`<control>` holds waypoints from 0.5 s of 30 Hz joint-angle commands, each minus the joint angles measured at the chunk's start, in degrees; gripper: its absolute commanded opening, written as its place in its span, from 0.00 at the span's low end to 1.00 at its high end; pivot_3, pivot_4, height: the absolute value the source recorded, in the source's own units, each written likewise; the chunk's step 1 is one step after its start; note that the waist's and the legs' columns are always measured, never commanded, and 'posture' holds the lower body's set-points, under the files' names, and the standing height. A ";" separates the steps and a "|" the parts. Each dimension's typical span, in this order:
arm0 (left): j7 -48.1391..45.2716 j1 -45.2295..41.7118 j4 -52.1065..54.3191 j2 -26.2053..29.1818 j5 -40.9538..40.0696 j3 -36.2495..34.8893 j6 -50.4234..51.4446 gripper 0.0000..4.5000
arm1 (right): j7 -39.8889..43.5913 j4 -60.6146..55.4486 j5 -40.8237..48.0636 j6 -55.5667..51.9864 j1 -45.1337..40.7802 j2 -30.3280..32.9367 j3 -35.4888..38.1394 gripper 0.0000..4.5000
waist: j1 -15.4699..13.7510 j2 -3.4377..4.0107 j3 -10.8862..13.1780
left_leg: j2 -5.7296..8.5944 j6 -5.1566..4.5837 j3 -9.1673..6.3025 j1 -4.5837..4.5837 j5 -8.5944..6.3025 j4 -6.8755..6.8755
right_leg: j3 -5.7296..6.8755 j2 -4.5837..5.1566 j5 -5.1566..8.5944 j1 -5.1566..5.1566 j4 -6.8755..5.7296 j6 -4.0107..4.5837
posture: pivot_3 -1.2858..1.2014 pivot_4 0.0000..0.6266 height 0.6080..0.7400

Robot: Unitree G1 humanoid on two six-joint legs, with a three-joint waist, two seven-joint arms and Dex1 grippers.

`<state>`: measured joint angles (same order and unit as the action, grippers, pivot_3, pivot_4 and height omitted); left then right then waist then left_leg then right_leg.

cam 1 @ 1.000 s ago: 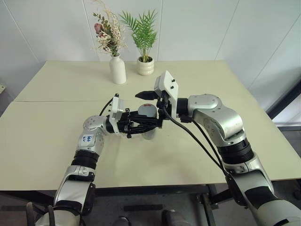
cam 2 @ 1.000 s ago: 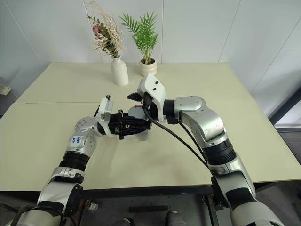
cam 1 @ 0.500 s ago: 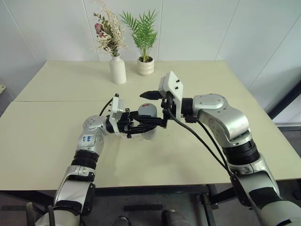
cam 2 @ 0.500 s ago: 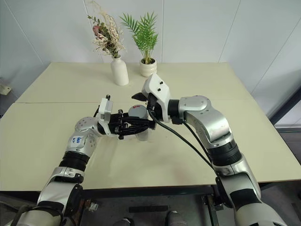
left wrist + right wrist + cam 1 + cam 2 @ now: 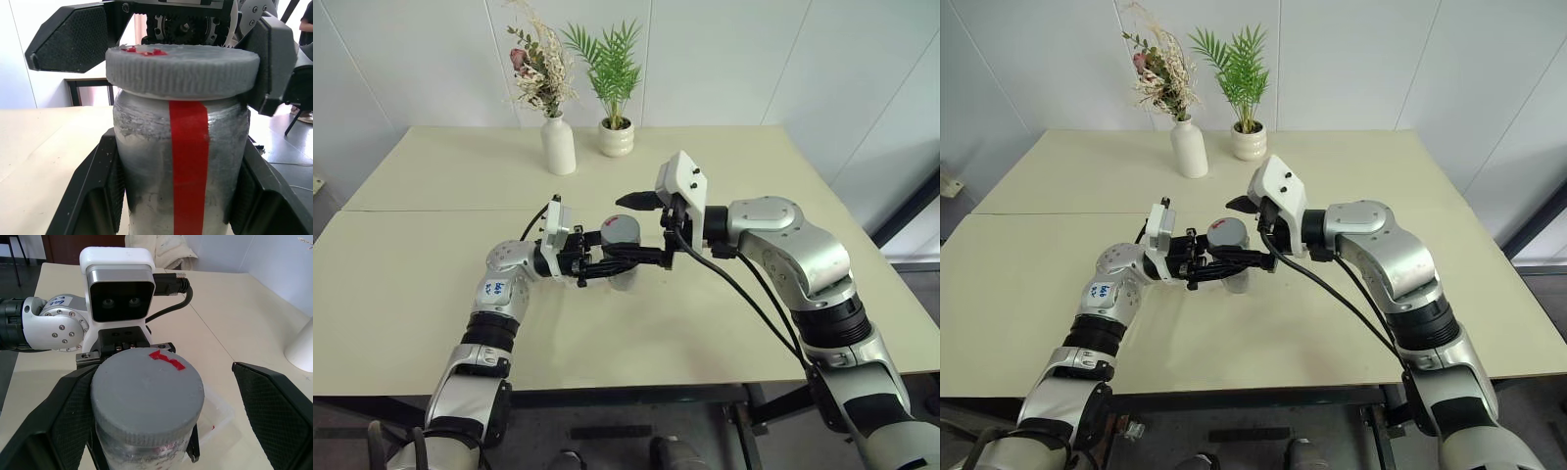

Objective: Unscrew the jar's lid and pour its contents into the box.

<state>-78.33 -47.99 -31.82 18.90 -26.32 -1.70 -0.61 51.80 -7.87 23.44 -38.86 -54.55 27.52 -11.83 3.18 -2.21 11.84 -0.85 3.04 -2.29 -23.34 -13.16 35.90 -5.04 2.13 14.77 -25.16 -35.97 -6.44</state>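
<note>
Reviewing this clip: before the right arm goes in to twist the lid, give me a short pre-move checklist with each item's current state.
1. Jar clamped upright in the left end effector: ok, a finger presses each side of its body.
2. Lid seated on the jar: ok, it sits flat on top, not yet removed.
3. Right end effector open wide enough for the lid: ok, its fingers stand apart on either side of it.
4. Right end effector gripping the lid: not ok, a gap shows on one side.
5. Box ready under the jar: ok, the clear tray lies on the table just below.
6. Contents inside the jar: cannot tell, the lid covers them.
</note>
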 commanded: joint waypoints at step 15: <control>-0.79 0.46 3.19 1.34 -0.38 -0.80 0.21 0.50 | -0.30 -1.99 1.05 -0.11 0.26 3.83 4.26 1.00 | 0.00 0.00 0.00 | 0.00 0.00 0.00 0.00 0.00 0.00 | 0.00 0.00 0.00 0.00 0.01 0.00 | 0.52 0.24 1.00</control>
<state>-78.04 -47.96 -31.41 19.31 -26.32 -1.84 -0.02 52.28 -9.02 24.75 -39.09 -53.97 29.96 -11.12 3.17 -2.21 11.84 -0.85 3.04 -2.29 -23.33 -13.16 35.90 -5.04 2.13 14.77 -25.16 -35.96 -6.44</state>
